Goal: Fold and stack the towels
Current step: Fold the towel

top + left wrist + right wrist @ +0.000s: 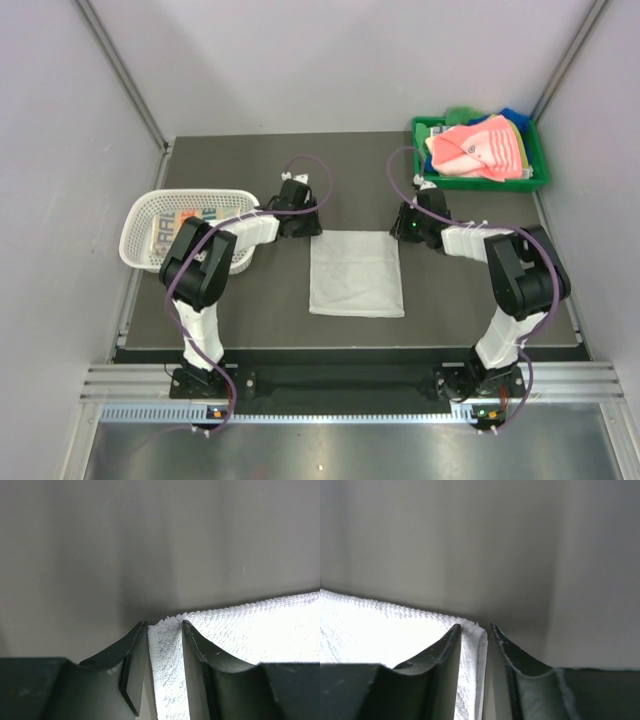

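A dark grey matte table (250,310) fills the overhead view. At its centre, between the two arms, a plain white terry towel (356,273) lies flat in a rough square.

At the left edge sits a white perforated plastic basket (135,225). It holds a white cloth with coloured letters (178,222).

In the far right corner is a green plastic tray (480,183). A pink cloth with pale stripes (478,150) is heaped on top in it, and a blue cloth (515,117) shows behind that. Only the overhead view shows the basket, the tray and their cloths.

From overhead, the left gripper (303,228) sits at the white towel's far left corner. The right gripper (403,232) sits at its far right corner. The gap between each pair of tips is too small to read from there.

The wrist cameras show the gaps, but only table and towel weave besides.

- **Left wrist camera:** the dark fingers (197,647) stand a narrow gap apart, astride the corner. Terry cloth fills the whole gap. I cannot tell whether they pinch it.
- **Right wrist camera:** the fingers (445,650) are also narrowly parted. The towel's hemmed edge lies against the left one, and a thin dark slit separates it from the other, so nothing is held.
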Action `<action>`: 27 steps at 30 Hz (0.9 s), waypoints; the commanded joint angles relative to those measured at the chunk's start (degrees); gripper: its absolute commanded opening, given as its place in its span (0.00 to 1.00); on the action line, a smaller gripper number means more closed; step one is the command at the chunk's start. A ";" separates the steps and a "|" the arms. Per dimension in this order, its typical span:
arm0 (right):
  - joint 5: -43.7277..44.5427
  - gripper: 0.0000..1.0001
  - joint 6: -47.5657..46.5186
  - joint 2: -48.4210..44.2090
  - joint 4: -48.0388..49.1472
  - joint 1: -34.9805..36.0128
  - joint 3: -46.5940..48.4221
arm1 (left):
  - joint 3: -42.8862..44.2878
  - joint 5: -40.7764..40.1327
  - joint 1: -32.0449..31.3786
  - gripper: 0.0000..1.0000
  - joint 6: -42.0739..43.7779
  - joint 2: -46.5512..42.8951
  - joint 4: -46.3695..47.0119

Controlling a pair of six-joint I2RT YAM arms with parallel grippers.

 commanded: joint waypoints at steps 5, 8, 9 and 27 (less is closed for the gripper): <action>1.06 0.21 -0.50 2.17 -0.19 1.09 2.38 | -0.66 -1.14 0.22 0.37 -0.05 2.15 -1.00; 0.97 0.16 -0.85 1.90 -0.80 1.09 3.09 | -0.49 -1.06 0.13 0.29 -0.05 2.07 -0.83; 1.06 0.13 -0.85 1.82 -1.15 1.18 3.26 | -0.40 -1.06 0.22 0.26 -0.05 1.89 -0.65; -0.26 0.00 -1.73 0.50 0.68 -1.54 10.03 | 5.66 -5.72 1.97 0.00 1.09 1.27 7.69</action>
